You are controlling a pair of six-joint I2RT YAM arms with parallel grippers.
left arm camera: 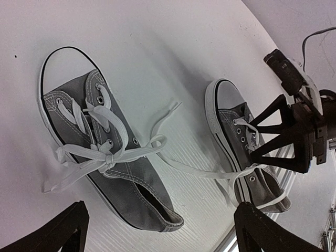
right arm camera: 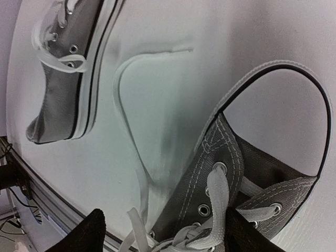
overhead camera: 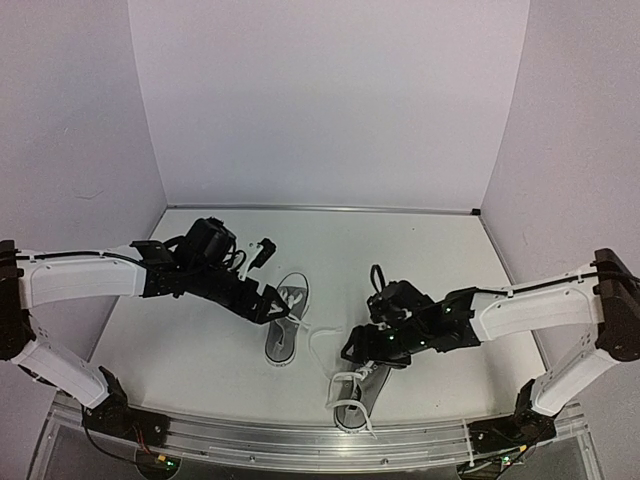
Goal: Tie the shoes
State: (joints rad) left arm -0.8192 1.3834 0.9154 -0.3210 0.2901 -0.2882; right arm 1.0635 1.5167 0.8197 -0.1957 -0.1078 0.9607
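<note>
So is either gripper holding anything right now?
Left gripper is open, holding nothing. Right gripper straddles the laced upper of the near shoe; whether it grips cannot be told.

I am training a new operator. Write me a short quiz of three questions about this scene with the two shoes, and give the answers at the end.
1. Short answer: what colour are the laces of the farther shoe, counted from the arm bases?
2. True or false: the left gripper is shut.
3. Multiple choice: the right gripper is positioned over
A) the farther shoe
B) the nearer shoe
C) bare table only

Key: 1 white; 2 false, its fingers stand wide apart; 3 B.
</note>
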